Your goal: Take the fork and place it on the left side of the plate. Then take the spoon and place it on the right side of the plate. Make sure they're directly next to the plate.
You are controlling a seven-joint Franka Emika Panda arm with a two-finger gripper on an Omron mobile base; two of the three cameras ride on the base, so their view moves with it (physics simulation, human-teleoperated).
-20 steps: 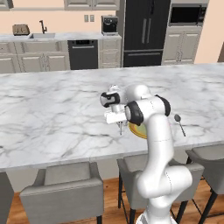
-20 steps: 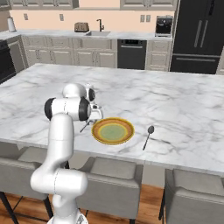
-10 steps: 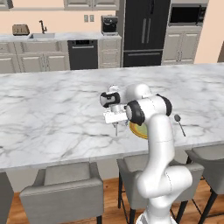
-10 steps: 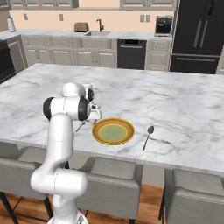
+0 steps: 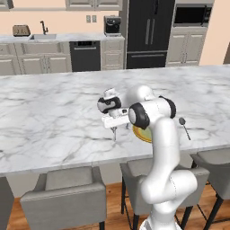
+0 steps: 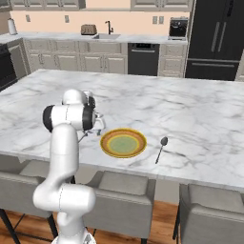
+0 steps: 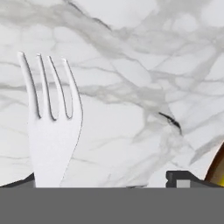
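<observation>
The pale fork (image 7: pixel 52 131) lies on the marble with its prongs pointing away from the hand. It rests close to the left fingertip, and neither fingertip presses on it. My gripper (image 5: pixel 114 123) hangs just above the counter with its fingers spread wide, open. In the left base view the fork (image 5: pixel 115 133) shows as a thin sliver under the hand, just left of the yellow plate (image 6: pixel 123 143). The plate's rim (image 7: pixel 217 169) enters the hand view at the right edge. The dark spoon (image 6: pixel 161 148) lies on the counter to the right of the plate, apart from it.
The marble island counter (image 5: pixel 54 117) stretches wide to the left and behind the plate. Grey stools (image 5: pixel 67 193) stand along its near edge. Cabinets, a sink and a black fridge line the far wall.
The fingers have spread from half-closed to wide apart, letting go of the fork. The arm has shifted to the left; the plate and the spoon have not moved.
</observation>
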